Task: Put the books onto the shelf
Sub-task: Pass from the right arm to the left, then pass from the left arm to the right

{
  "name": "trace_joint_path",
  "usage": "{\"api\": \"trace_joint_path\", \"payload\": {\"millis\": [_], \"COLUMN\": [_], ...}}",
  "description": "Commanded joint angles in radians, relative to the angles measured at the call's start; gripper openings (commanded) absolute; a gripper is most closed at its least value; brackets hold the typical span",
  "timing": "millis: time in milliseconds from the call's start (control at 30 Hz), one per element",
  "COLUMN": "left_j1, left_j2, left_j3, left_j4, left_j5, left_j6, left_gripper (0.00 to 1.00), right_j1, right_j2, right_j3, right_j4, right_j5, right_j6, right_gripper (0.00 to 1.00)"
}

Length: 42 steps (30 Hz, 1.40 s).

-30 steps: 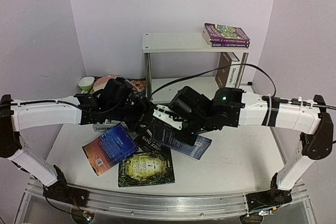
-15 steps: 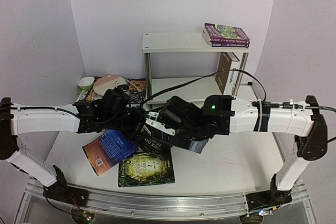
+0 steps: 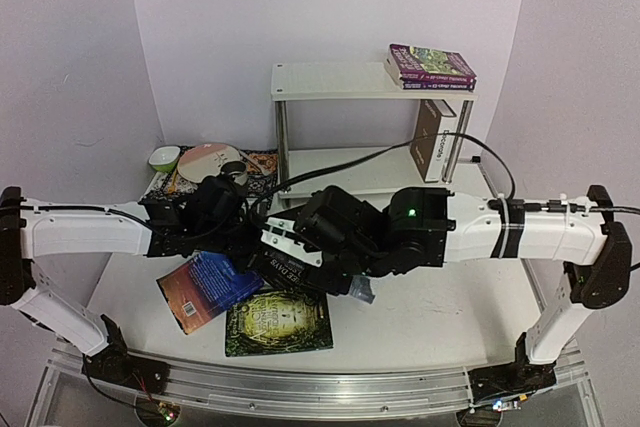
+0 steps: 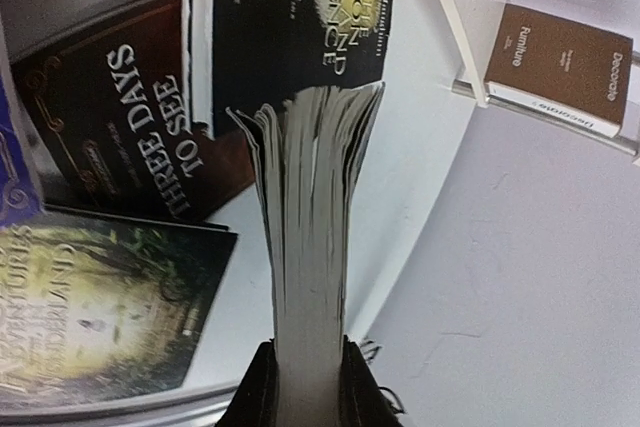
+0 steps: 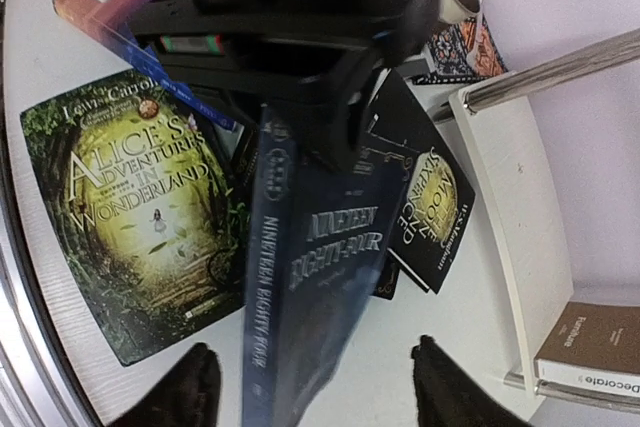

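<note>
The left gripper [image 4: 305,387] is clamped on the page edge of the dark blue book [image 5: 300,277]. The right gripper [image 5: 320,392] stands with its 2 fingers apart, astride the book's other end. The book's long axis runs between both grippers. The shelf [image 3: 330,80] lies beyond them, nearer the right arm.
</note>
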Motion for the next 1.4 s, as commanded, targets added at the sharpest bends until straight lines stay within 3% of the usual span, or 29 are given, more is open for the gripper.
{"api": "trace_joint_path", "payload": {"millis": [0, 133, 233, 300, 333, 567, 933, 1033, 1200, 1333, 1367], "left_j1": [-0.001, 0.001, 0.005, 0.01, 0.01, 0.017, 0.018, 0.017, 0.022, 0.056, 0.065], "left_j2": [-0.113, -0.179, -0.21, -0.218, -0.22, -0.262, -0.303, -0.303, -0.316, -0.34, -0.345], "left_j3": [0.009, 0.04, 0.074, 0.108, 0.118, 0.194, 0.323, 0.335, 0.322, 0.289, 0.278], "left_j4": [0.042, 0.044, 0.044, 0.043, 0.042, 0.044, 0.087, 0.088, 0.087, 0.079, 0.075], "left_j5": [-0.075, -0.021, 0.147, 0.253, 0.29, 0.427, 0.68, 0.71, 0.683, 0.647, 0.629], "left_j6": [0.214, 0.569, 0.776, 0.85, 0.871, 0.887, 0.966, 0.995, 1.038, 1.061, 1.066], "left_gripper": [0.0, 0.0, 0.0, 0.0, 0.0, 0.0, 0.0, 0.0, 0.06, 0.18, 0.28], "right_j1": [-0.024, -0.17, -0.278, -0.3, -0.302, -0.343, -0.403, -0.403, -0.403, -0.407, -0.407], "right_j2": [-0.093, -0.11, -0.13, -0.143, -0.155, -0.261, -0.378, -0.385, -0.418, -0.452, -0.458], "right_j3": [-0.014, 0.044, 0.025, 0.018, 0.01, -0.071, -0.204, -0.218, -0.231, -0.252, -0.256], "right_j4": [0.002, -0.118, -0.123, -0.116, -0.1, 0.005, 0.192, 0.261, 0.3, 0.304, 0.304], "right_j5": [-0.078, -0.419, -0.655, -0.716, -0.723, -0.724, -1.053, -1.15, -1.147, -1.086, -1.06], "right_j6": [0.097, 0.335, 0.437, 0.448, 0.455, 0.502, 0.579, 0.608, 0.61, 0.6, 0.602], "right_gripper": [0.74, 0.78, 0.83, 0.93, 0.97, 0.98, 0.98, 0.85, 0.28, 0.08, 0.06]}}
